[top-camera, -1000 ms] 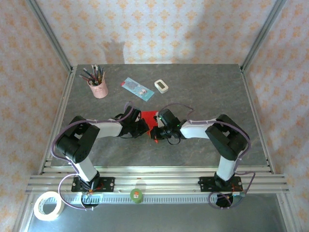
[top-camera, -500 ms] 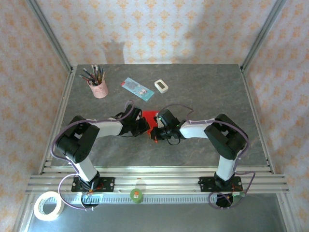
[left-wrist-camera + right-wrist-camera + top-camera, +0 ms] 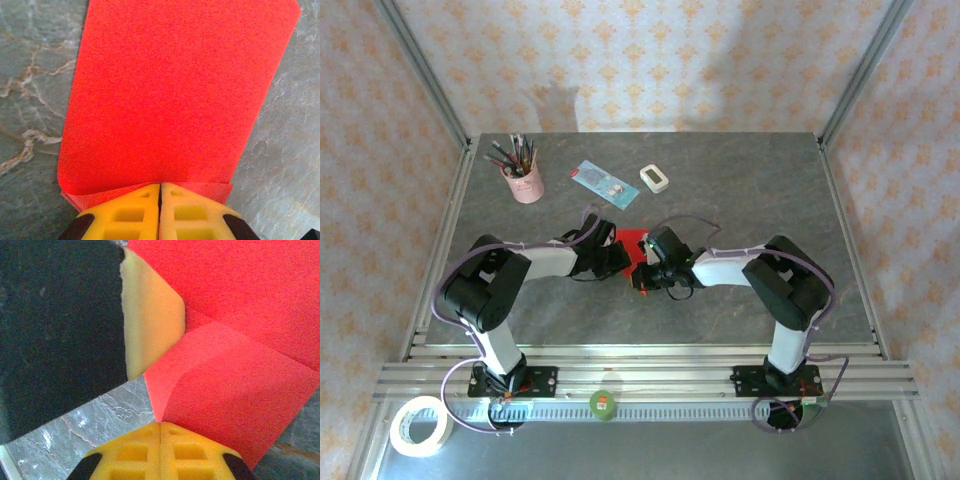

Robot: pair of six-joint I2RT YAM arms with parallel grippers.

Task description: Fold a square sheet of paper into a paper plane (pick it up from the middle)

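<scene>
Left arm (image 3: 545, 262) rightward (red paper (image 3: 175, 90) beneath)

Right gripper (image 3: 160, 426) pinched closed on creased red square sheet of paper (image 3: 240, 340); left gripper's pad (image 3: 150, 315) against it, grey tabletop (image 3: 100, 420) beneath.

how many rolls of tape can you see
2: a big white roll at the near left corner, and a small green roll on the front rail, left of its middle. More may be hidden.
</scene>
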